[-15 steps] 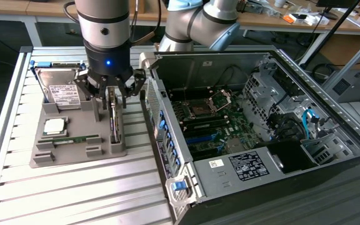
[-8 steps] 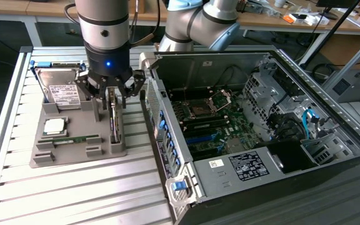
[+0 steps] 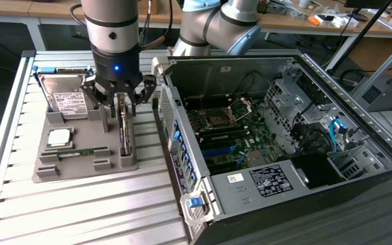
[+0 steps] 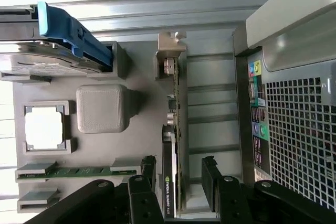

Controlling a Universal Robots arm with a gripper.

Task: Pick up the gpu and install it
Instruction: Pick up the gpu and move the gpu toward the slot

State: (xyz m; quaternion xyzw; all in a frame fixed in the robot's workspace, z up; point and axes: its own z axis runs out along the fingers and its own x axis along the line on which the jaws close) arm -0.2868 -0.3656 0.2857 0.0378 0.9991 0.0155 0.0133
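A slatted metal table (image 3: 80, 204) carries the work, with cluttered desks running along behind it. Over the table the hand (image 3: 123, 102) hangs from the arm, pointing straight down, its fingers spread wide and gripping nothing. They straddle the gpu (image 3: 124, 133), one dark finger (image 4: 209, 177) on each side of the card, and in the wrist view (image 4: 178, 167) a gap shows between each finger and the card. The gpu (image 4: 173, 103) stands on its long edge in a slot of a grey holder tray (image 3: 80, 172) – green board, black cooler on one face, and its silver end bracket (image 4: 170, 51) at the end away from the hand.

On the same tray, to the exterior view's left of the card, lie a narrow RAM stick (image 3: 80, 151), a square processor chip (image 3: 59, 136) in its own recess, and a silver hard drive (image 3: 70, 102) with a white label, propped in blue rails (image 4: 73, 32).

Just beside the tray, on the exterior view's right, an open computer case (image 3: 264, 184) lies with its side panel off – the motherboard (image 3: 230, 132) faces up inside, and its perforated rear wall (image 4: 299, 129) is turned toward the tray
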